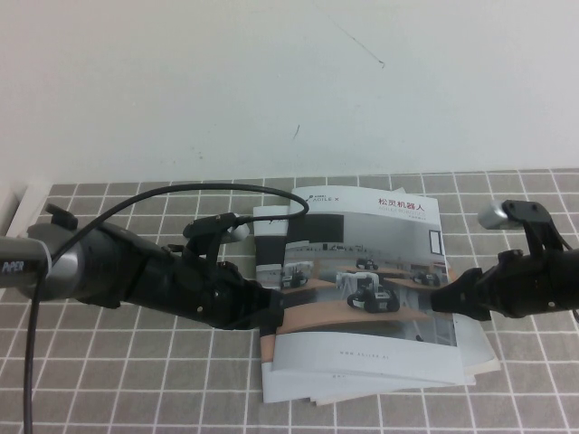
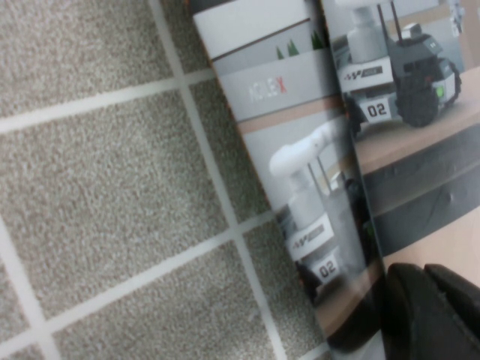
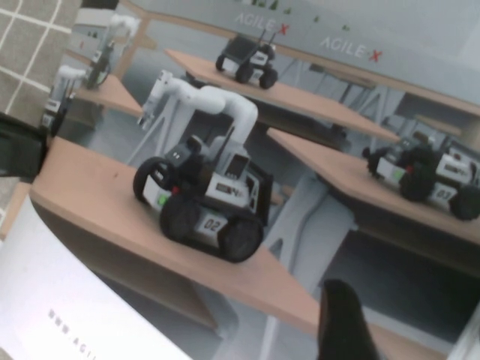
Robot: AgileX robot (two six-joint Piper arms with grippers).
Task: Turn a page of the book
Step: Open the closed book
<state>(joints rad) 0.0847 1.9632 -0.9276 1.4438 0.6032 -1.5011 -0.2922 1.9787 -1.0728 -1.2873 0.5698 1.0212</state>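
Closed book atop booklet stack, centre of tiled tabletop. Left gripper at book's left edge, shut on nothing. Right gripper at right edge, part open, holding nothing.

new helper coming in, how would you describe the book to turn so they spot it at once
On the grey tiled table, between the left gripper and right gripper, lies a fanned stack of booklets. The book is the top one, most of its cover photo of robots on wooden desks showing.
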